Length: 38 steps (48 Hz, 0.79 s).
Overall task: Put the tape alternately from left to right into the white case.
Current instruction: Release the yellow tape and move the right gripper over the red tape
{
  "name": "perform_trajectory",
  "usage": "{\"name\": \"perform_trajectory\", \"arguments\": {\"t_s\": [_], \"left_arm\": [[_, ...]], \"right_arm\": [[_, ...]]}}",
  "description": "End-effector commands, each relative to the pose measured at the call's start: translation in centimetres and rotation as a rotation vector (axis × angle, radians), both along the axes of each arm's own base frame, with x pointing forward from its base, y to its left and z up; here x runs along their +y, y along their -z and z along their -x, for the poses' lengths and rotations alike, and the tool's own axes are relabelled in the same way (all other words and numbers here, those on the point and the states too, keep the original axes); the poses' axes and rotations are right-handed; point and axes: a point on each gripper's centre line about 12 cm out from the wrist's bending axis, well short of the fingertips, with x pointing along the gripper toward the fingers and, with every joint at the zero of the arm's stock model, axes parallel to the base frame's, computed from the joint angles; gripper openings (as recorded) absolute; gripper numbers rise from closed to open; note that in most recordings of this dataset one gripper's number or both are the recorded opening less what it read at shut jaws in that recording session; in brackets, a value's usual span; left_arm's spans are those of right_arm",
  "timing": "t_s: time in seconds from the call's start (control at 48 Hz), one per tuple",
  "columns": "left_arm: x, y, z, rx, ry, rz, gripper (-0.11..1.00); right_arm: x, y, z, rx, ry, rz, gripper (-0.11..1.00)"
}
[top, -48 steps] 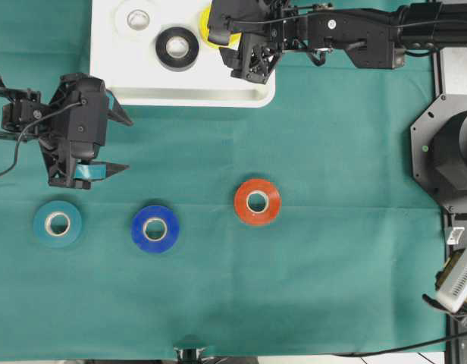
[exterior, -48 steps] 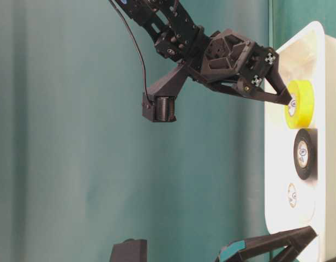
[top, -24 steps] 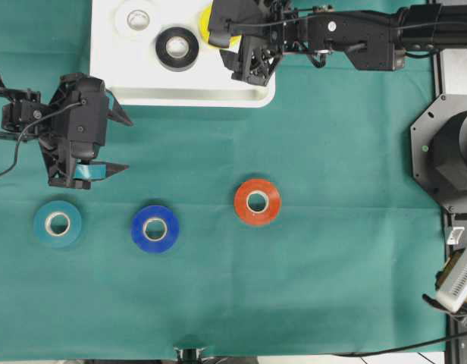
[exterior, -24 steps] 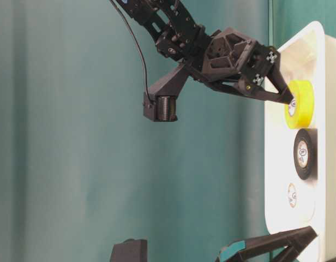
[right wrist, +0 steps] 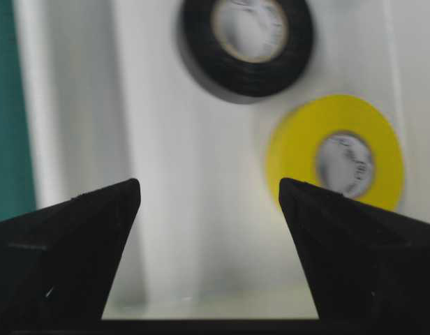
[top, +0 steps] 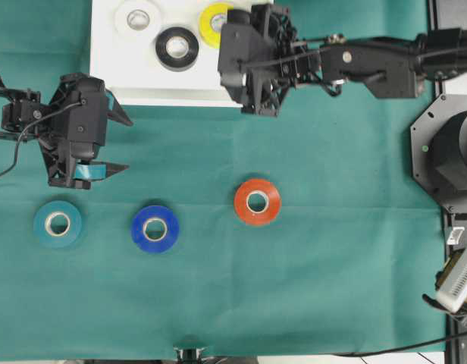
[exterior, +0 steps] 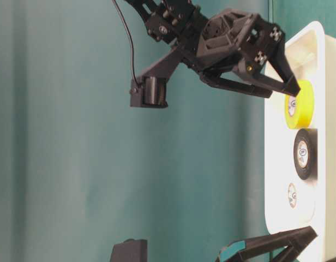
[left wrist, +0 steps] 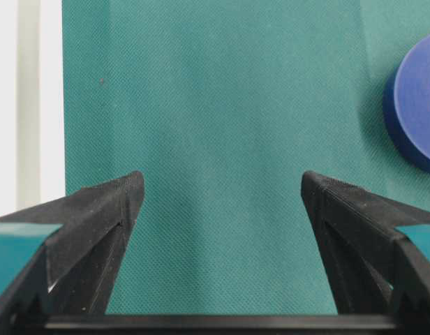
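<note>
Both grippers, left point(top: 116, 142) and right point(right wrist: 208, 202), wide open (nothing held).

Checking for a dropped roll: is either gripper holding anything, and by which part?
Nothing is held. The left gripper and right gripper are open and empty.

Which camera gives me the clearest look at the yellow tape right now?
Overhead exterior: the yellow tape lies flat in the white case, partly obstructed. The right wrist view blurs it, the table-level view shows it edge-on, and the left wrist view misses it.
</note>
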Motion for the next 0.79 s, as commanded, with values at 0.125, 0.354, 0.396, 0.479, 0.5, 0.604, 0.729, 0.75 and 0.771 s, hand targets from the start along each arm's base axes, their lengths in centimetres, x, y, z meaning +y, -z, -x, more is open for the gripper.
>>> {"name": "perform_trajectory", "arguments": {"t_s": [0.125, 0.354, 0.396, 0.479, 0.5, 0.604, 0.729, 0.75, 0.771], "left_arm": [[-0.1, -0.7, -0.3, -0.029, 0.003, 0.0, 0.98], [-0.1, -0.8, -0.3, -0.032, 0.003, 0.0, 0.98], [-0.1, -0.8, -0.3, -0.031, 0.003, 0.0, 0.98], [-0.1, -0.8, -0.3, -0.031, 0.002, 0.001, 0.98], [-0.1, -0.8, -0.3, -0.032, 0.002, 0.001, 0.98], [-0.1, -0.8, -0.3, -0.032, 0.002, 0.001, 0.98], [-0.1, -0.8, -0.3, -0.032, 0.002, 0.001, 0.98], [-0.1, -0.8, -0.3, -0.032, 0.002, 0.001, 0.98], [-0.1, -0.8, -0.3, -0.032, 0.003, 0.0, 0.98]], "right_arm": [[2.8, -1.8, -0.3, -0.063, -0.084, 0.004, 0.85], [5.1, -1.9, -0.1, -0.064, -0.143, 0.001, 0.85], [5.4, -1.8, -0.1, -0.063, -0.153, 0.0, 0.85], [6.1, -1.7, 0.1, -0.059, -0.168, -0.002, 0.85], [6.2, -1.6, 0.2, -0.057, -0.17, -0.003, 0.85], [7.2, -1.4, 0.4, -0.05, -0.198, -0.005, 0.85], [8.2, -1.0, 0.8, -0.04, -0.223, -0.011, 0.85], [8.4, -1.0, 0.9, -0.037, -0.227, -0.011, 0.85], [8.6, -0.9, 0.9, -0.035, -0.232, -0.011, 0.85]]}}
